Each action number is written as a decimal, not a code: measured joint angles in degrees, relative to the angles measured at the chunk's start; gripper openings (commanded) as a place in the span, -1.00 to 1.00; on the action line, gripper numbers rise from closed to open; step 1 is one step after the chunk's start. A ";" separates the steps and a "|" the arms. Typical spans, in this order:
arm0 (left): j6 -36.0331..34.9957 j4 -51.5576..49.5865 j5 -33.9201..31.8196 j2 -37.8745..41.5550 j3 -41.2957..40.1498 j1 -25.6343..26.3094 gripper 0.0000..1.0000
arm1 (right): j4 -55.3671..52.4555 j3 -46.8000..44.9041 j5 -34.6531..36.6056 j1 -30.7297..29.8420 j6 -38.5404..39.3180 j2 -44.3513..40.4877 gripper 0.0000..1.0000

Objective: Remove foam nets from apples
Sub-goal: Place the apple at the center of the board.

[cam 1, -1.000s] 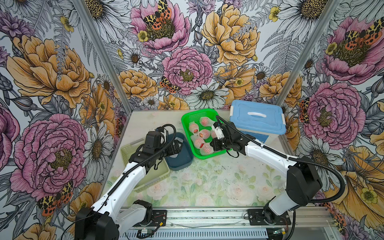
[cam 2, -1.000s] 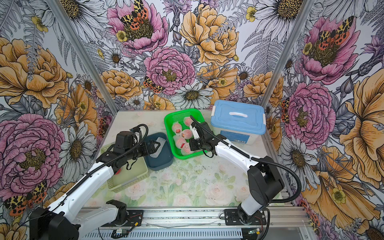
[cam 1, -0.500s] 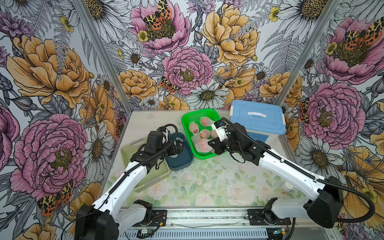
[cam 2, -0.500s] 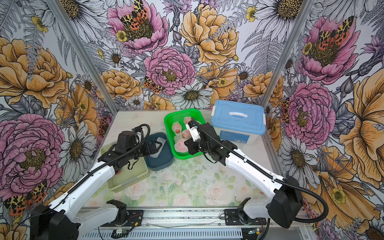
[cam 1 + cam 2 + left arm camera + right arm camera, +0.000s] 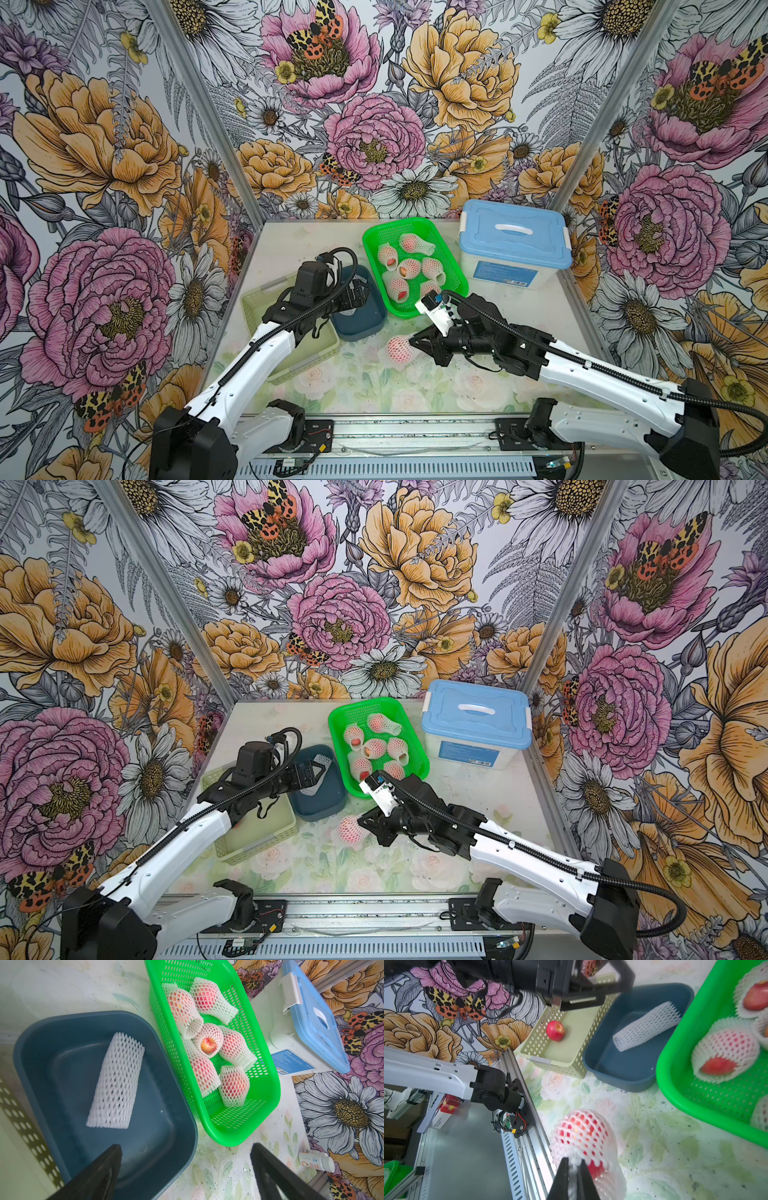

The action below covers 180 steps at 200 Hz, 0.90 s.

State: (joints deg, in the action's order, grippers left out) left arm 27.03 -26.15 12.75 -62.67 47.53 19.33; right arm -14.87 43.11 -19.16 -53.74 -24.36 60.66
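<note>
Beside the left gripper (image 5: 186, 1146), a bare apple (image 5: 555, 1030) sits in the pale basket (image 5: 571, 1057). The gripper's jaws stand wide apart above the blue tub (image 5: 62, 1043), where one empty net (image 5: 116, 1082) lies. Across from it, the right gripper (image 5: 573, 1160) is clamped on the bunched end of a foam net (image 5: 564, 1153), with the apple (image 5: 596, 1169) at its tips, well above the table. The free gripper would best grip the fruit's far end firmly before any pull. The net is white and diamond-meshed, stretched over glossy red skin. More netted apples (image 5: 233, 1084) wait in the green basket (image 5: 228, 1140) beyond.
</note>
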 measured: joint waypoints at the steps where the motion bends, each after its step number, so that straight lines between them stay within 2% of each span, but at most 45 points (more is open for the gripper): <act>1: 0.02 0.00 0.00 0.00 0.00 0.00 0.98 | 0.31 -0.26 -0.04 0.00 -0.20 0.00 -0.75; 38: 0.00 -0.59 0.50 2.51 0.00 1.68 0.98 | 16.76 -12.68 -2.67 -0.09 -7.67 5.25 -0.75; 82: 0.57 -3.67 0.44 7.65 -0.09 10.69 0.98 | 29.29 -21.86 -1.57 0.02 -13.86 9.97 -0.74; 131: 4.74 -4.09 -1.64 9.57 -5.20 21.55 0.98 | 30.56 -25.31 2.36 3.30 -15.85 5.55 -0.65; 180: 8.98 -2.62 -3.32 9.40 -11.50 24.83 0.98 | 25.90 -27.02 4.11 9.27 -16.15 -0.15 -0.61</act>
State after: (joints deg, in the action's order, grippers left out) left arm 36.01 -28.77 9.43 -53.28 36.03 44.16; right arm 11.03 16.10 -15.05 -44.47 -40.51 60.51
